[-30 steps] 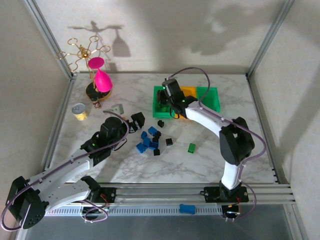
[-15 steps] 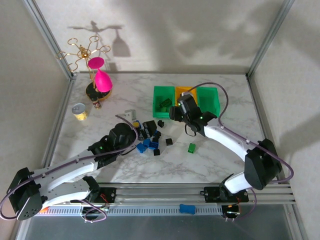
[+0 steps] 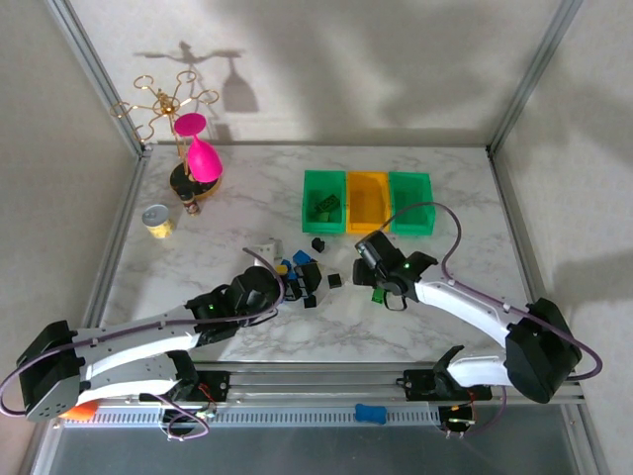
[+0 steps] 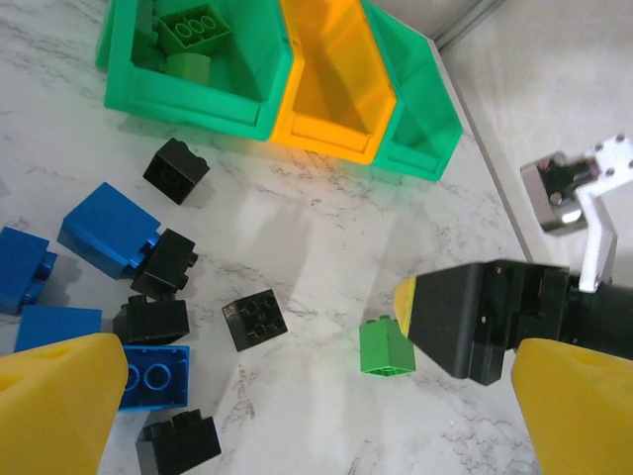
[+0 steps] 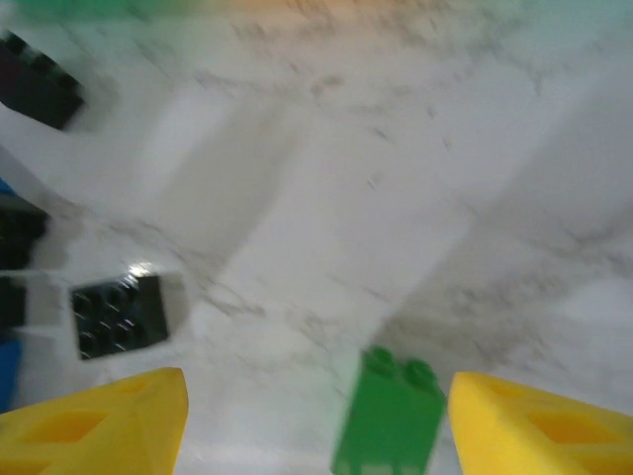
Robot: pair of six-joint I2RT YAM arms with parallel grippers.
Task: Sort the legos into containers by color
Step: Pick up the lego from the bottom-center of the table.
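We see a white marble table (image 3: 247, 198) with a yellow-orange bin (image 3: 367, 203) toward its far side. A green bin (image 3: 308, 203) touches its left wall and another green bin (image 3: 410, 203) touches its right wall. The left arm (image 3: 148, 332) reaches in from the near left of the yellow-orange bin, and the right arm (image 3: 465, 297) curves in from the near right.

The left gripper (image 4: 316, 416) hangs over a cluster of loose legos nearer than the yellow-orange bin and to its left. Its yellow fingers (image 4: 59, 396) are spread wide and hold nothing. The right gripper (image 5: 321, 426) is low over the table, straight toward us from the yellow-orange bin. Its fingers (image 5: 99, 426) are spread on either side of a single green lego (image 5: 391, 426), apart from it.

The cluster has blue legos (image 4: 109, 230) and black legos (image 4: 163, 265). One black lego (image 4: 254, 323) lies alone between the cluster and the green one. Green bricks (image 4: 195, 25) sit inside the bin left of the yellow-orange bin.
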